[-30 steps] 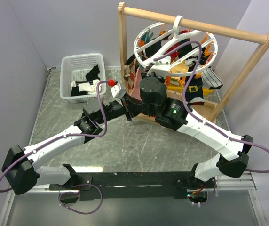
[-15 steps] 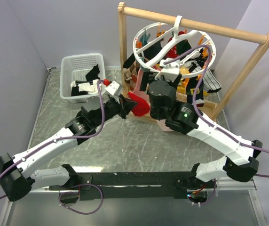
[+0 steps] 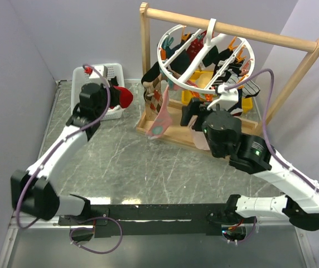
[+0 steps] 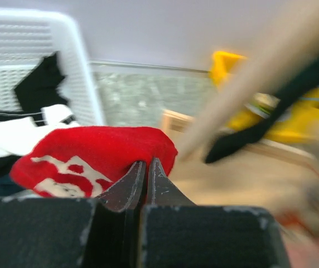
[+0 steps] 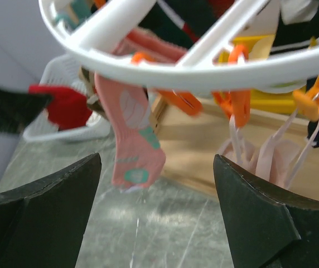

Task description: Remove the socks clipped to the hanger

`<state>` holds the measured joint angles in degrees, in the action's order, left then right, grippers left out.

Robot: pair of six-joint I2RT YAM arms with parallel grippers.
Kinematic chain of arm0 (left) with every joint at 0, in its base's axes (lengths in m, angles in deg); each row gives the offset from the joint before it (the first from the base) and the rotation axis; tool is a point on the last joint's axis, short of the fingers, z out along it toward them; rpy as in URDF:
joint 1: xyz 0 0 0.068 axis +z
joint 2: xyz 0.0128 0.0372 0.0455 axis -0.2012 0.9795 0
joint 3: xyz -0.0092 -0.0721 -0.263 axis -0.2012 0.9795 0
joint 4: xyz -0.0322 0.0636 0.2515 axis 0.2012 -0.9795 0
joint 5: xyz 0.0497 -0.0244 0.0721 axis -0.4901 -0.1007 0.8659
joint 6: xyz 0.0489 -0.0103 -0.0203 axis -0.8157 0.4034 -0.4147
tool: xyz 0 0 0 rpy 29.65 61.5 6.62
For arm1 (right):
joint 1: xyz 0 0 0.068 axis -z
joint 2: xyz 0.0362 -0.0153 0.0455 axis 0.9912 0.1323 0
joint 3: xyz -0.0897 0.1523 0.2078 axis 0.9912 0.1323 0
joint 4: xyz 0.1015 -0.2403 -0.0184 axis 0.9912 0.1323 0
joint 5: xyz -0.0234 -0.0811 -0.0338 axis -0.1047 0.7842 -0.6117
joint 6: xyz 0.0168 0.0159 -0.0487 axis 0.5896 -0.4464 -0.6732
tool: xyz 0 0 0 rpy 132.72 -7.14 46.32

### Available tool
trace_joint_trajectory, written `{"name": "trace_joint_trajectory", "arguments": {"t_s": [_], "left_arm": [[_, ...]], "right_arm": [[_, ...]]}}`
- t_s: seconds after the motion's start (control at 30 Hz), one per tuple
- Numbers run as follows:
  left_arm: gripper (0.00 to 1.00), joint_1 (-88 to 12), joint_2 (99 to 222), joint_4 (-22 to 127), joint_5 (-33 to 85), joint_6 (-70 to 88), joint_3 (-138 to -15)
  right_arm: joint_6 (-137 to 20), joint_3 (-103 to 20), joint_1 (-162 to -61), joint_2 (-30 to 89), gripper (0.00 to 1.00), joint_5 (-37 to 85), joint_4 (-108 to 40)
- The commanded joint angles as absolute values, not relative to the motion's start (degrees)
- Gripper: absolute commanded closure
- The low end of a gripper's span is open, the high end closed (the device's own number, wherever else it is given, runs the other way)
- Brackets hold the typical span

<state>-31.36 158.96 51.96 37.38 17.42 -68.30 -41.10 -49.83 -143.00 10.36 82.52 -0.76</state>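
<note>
The hanger [image 3: 162, 53], a white ring with orange clips, hangs from the rail of the wooden frame with several socks clipped to it. A pale pink sock [image 3: 159, 120] dangles at its left side. My left gripper [image 3: 116, 96] is shut on a red sock [image 3: 125, 97] at the right rim of the white basket [image 3: 79, 73]. In the left wrist view the fingertips [image 4: 139, 167] pinch the edge of the red sock [image 4: 92, 148]. My right gripper [image 5: 156, 187] is open and holds nothing, below the ring [image 5: 165, 64] and facing the pink sock [image 5: 130, 142].
The basket [image 4: 84, 67] holds black and white socks [image 4: 14, 134]. The tall wooden frame [image 3: 144, 61] stands on a wooden base with a yellow object [image 5: 271, 100] on it. Grey walls close in on the left and right.
My left arm swung left, carrying the red sock from the hanger to the basket. My right gripper opened and drew back to the right, and the ring tilted back.
</note>
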Motion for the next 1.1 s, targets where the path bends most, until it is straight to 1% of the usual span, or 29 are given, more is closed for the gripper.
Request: {"name": "trace_joint_trajectory", "arguments": {"t_s": [0.0,0.13,0.27,0.33,0.37,0.4,0.43,0.47,0.5,0.53,0.57,0.63,0.73,0.8,0.9,0.97,1.07], "left_arm": [[0.99,-25.86,166.18,52.15,35.94,18.57,-76.19],[0.99,-21.20,175.92,51.80,35.76,18.66,-82.78],[0.99,-18.56,183.41,51.54,37.34,17.87,-89.89],[0.99,-17.24,187.96,50.66,36.65,17.96,-92.80],[0.94,-16.97,189.38,48.48,35.86,18.13,-96.82],[0.79,-16.71,190.79,44.20,34.54,18.22,-99.12],[0.57,-16.71,192.54,42.67,31.40,17.61,-100.80],[0.47,-16.97,192.47,41.70,30.93,18.13,-101.33],[0.41,-17.32,191.52,42.39,30.58,18.74,-99.95],[0.25,-17.67,188.46,44.66,28.57,19.79,-98.19],[0.23,-17.85,186.60,45.90,27.77,20.50,-94.52],[0.21,-18.46,181.17,48.27,26.45,21.73,-90.99],[0.21,-20.56,174.23,50.03,22.94,22.44,-84.83],[0.21,-22.50,170.61,53.45,21.44,22.44,-79.47],[0.20,-26.63,161.75,58.03,19.07,22.62,-72.35],[0.20,-29.09,158.65,61.62,17.23,22.88,-67.88],[0.21,-31.55,153.90,66.02,11.08,22.71,-63.48]], "right_arm": [[-39.47,-45.69,-143.39,4.27,0.11,75.12,1.60],[-38.94,-41.81,-143.39,-0.92,0.10,73.88,1.87],[-38.68,-38.56,-143.39,-6.62,0.10,74.05,1.95],[-38.50,-37.85,-143.31,-7.60,0.10,74.41,3.09],[-38.50,-37.85,-143.39,-8.04,0.10,74.67,3.79],[-38.42,-38.11,-143.22,-8.13,0.10,74.93,4.41],[-38.41,-38.37,-143.39,-8.13,0.09,75.28,5.46],[-38.33,-38.55,-143.39,-8.13,0.08,75.46,6.08],[-38.15,-38.90,-143.31,-8.05,0.07,75.72,6.43],[-38.15,-38.99,-143.31,-8.05,0.07,75.99,6.78],[-38.32,-38.99,-143.31,-8.22,0.07,76.16,6.70],[-38.50,-39.08,-143.31,-8.66,0.07,76.25,6.44],[-39.03,-39.34,-143.31,-9.10,0.07,76.17,6.09],[-39.73,-39.78,-143.31,-9.10,0.07,76.25,5.91],[-40.69,-40.39,-143.39,-9.19,0.07,75.99,5.56],[-41.05,-40.75,-143.39,-9.19,0.07,75.99,5.38],[-41.23,-41.10,-143.31,-9.45,0.07,75.81,5.64]]}}
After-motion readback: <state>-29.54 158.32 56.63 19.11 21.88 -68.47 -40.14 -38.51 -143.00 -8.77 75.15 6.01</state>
